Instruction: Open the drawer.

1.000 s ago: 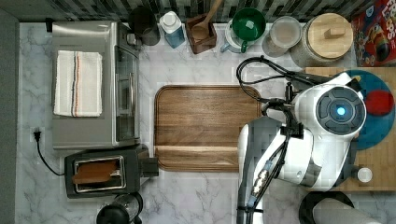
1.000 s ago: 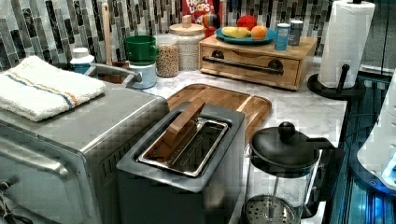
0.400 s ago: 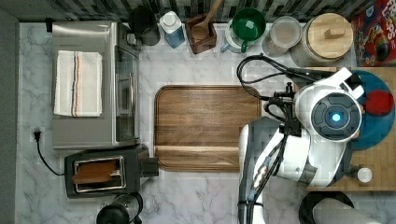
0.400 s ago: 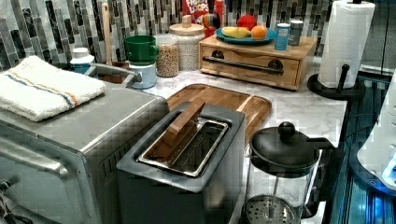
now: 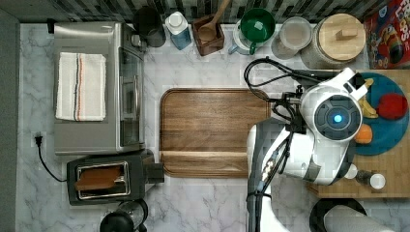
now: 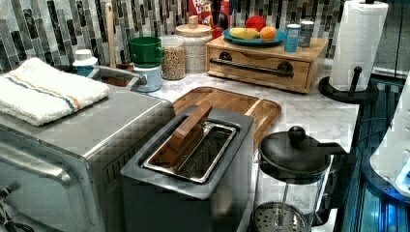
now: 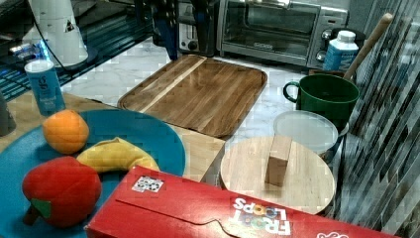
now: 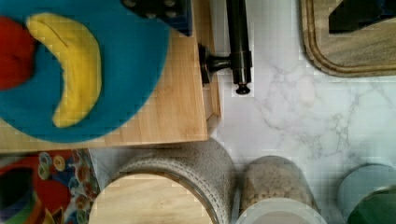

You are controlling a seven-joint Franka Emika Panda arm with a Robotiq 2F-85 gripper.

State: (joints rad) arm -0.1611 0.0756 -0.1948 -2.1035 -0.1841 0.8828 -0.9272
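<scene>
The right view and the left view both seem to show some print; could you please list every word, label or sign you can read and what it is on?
"FROOT LOOPS", upside down, on the red cereal box in the right view.
"LOC", partly hidden, on that box in the left view.
"g" on the blue shaker; smaller print unreadable.
Sticker on the box: too small to read.

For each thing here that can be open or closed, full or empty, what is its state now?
drawer: closed, front flush with its box.
toaster: holds one slice, tilted in the slot.
toaster oven: door shut.
wooden-lidded jar: lid on.
blue plate: holds fruit.
cutting board: bare.
</scene>
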